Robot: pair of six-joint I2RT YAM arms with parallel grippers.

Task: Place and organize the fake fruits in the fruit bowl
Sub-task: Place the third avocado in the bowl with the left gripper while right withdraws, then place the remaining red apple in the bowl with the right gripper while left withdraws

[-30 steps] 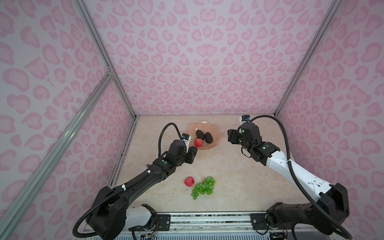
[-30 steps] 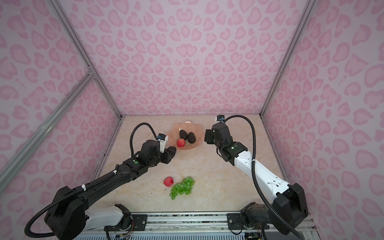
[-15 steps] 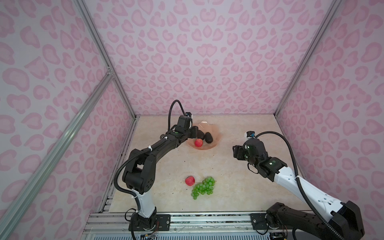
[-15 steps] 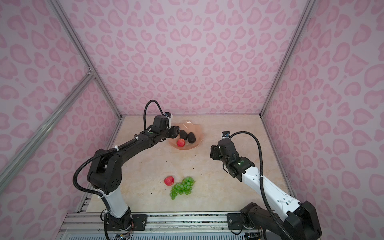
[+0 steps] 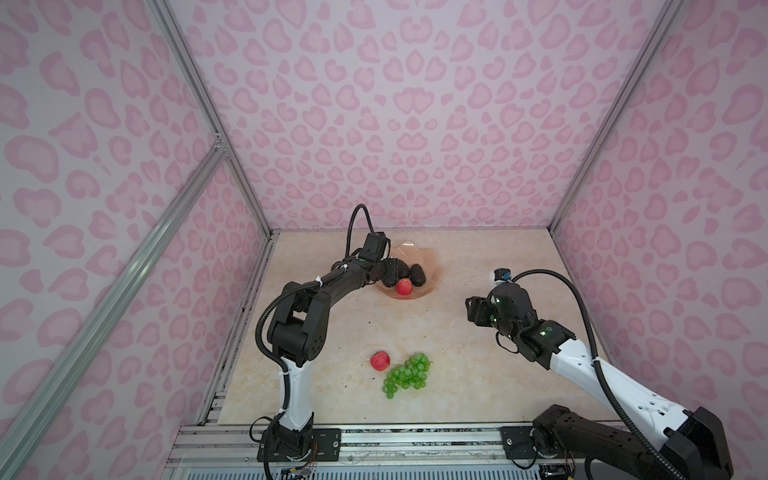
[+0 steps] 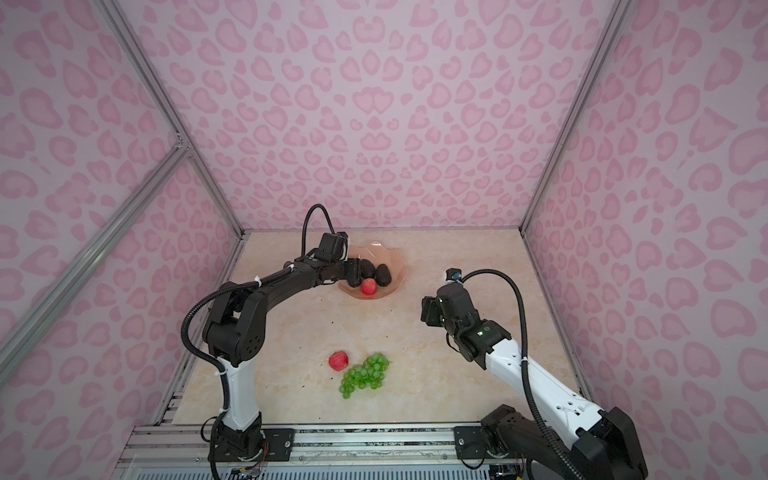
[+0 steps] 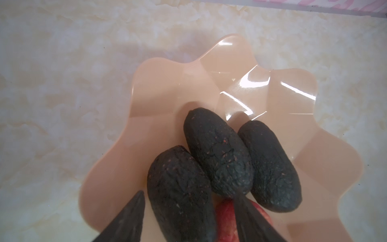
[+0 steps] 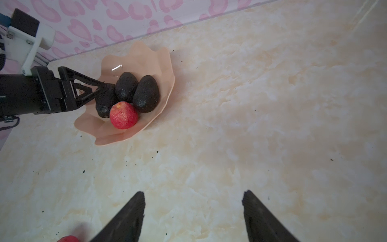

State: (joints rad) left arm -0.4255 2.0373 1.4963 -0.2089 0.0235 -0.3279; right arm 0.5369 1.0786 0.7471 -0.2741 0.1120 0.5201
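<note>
My left jaws straddle an avocado in the bowl.
They stand apart around it; my right jaws gape over bare tabletop.

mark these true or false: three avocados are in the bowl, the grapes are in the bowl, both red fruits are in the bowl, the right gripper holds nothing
Three avocados lie in the fruit bowl: true.
The grapes are in the bowl: false, they lie on the table.
Both red fruits are in the bowl: false, one red fruit is in it, the other red fruit lies beside the grapes.
The right gripper holds nothing: true, its jaws stand open over bare table.
</note>
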